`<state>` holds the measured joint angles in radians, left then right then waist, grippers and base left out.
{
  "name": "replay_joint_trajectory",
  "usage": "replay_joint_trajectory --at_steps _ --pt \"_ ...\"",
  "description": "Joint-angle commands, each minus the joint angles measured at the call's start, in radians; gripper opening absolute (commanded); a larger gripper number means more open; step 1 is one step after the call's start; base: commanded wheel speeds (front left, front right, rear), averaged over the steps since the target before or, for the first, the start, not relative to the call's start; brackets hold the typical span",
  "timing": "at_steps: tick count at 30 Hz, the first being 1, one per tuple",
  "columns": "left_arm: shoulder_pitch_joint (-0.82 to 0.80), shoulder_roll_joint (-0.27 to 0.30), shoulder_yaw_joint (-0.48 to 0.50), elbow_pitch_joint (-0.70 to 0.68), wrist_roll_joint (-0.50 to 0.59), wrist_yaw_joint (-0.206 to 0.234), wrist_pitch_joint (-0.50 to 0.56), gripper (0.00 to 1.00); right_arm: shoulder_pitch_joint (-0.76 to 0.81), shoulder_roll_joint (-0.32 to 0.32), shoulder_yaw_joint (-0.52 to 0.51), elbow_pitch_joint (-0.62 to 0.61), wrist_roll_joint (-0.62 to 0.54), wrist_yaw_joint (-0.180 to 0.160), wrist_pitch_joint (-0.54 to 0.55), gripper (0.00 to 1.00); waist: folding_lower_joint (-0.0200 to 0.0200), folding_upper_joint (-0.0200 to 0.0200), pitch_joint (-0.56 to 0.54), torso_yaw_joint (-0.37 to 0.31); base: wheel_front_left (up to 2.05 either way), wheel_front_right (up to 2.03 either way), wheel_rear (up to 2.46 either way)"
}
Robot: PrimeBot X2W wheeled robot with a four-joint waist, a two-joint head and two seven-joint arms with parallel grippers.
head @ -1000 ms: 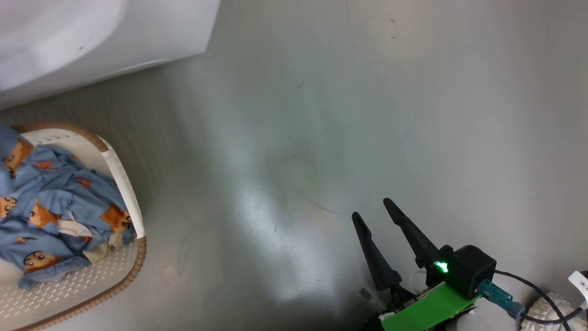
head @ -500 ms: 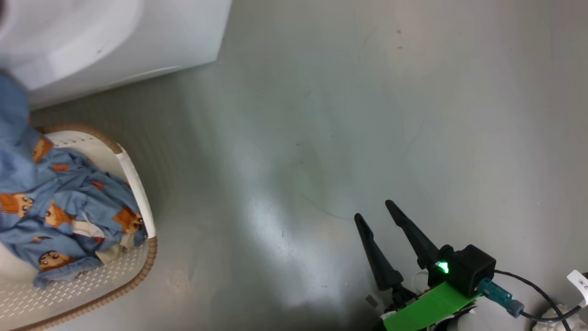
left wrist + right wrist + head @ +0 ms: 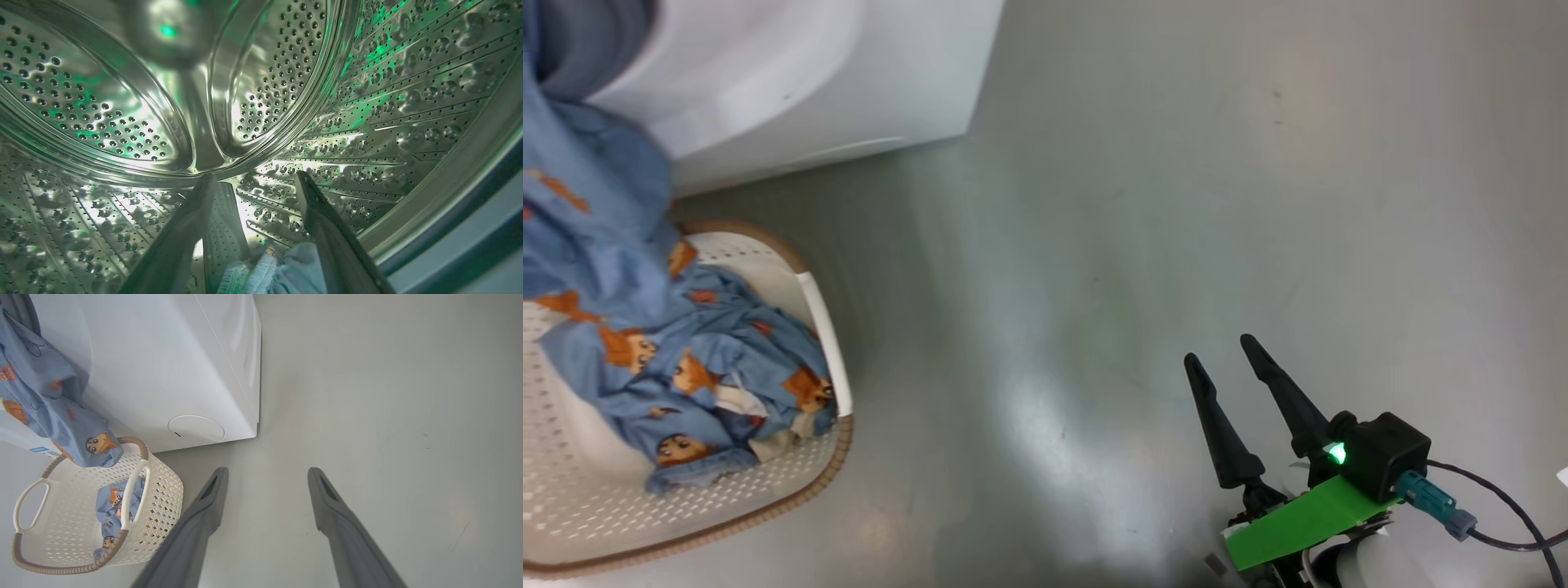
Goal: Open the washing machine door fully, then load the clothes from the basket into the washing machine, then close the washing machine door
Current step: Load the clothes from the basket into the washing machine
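Clothes [image 3: 645, 359], light blue with orange cartoon figures, hang at far left from the opening of the white washing machine [image 3: 849, 90] down into the cream basket [image 3: 825, 343] on the grey floor [image 3: 1176, 163]. Inside the perforated steel drum [image 3: 102, 102], the left gripper [image 3: 254, 176] has its fingers spread, with pale blue cloth [image 3: 282, 269] low between them. At lower right, the right gripper [image 3: 1218, 349] hovers above the floor, fingers apart.

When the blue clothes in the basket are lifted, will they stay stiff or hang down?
Probably floppy: the clothes lie crumpled in folds, and one drapes from the washing machine down to the basket. Likely light, thin fabric. A trailing end may catch on the basket rim.
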<state>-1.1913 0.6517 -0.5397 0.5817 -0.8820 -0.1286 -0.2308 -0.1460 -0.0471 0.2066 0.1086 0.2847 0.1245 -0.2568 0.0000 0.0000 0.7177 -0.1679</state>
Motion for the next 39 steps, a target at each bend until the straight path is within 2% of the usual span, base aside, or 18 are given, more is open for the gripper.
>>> replay_joint_trajectory --at_steps 1,11,21,30,39 --pt "0.016 0.048 0.028 -0.021 -0.009 -0.002 -0.011 1.0 0.002 -0.003 0.016 -0.011 0.004 0.006 -0.005 1.0 0.0 0.0 -0.025 0.026 0.0 0.0 0.0" --pt "0.107 0.006 0.055 -0.084 -0.001 -0.002 -0.03 1.0 -0.016 -0.003 -0.022 0.009 -0.009 0.006 -0.005 1.0 0.0 0.0 -0.057 0.077 0.0 0.0 0.0" --pt "0.313 -0.032 0.225 -0.257 0.086 -0.002 -0.031 1.0 -0.024 -0.003 -0.042 0.014 -0.016 0.006 -0.005 1.0 0.0 0.0 -0.066 0.109 0.0 0.0 0.0" --pt "0.52 -0.09 0.363 -0.425 0.161 -0.002 -0.031 1.0 -0.033 -0.003 -0.049 0.022 -0.018 0.006 -0.005 1.0 0.0 0.0 -0.071 0.129 0.0 0.0 0.0" --pt "0.706 -0.148 0.48 -0.531 0.207 -0.002 -0.031 1.0 -0.038 -0.003 -0.058 0.031 -0.02 0.006 -0.005 1.0 0.0 0.0 -0.075 0.145 0.0 0.0 0.0"
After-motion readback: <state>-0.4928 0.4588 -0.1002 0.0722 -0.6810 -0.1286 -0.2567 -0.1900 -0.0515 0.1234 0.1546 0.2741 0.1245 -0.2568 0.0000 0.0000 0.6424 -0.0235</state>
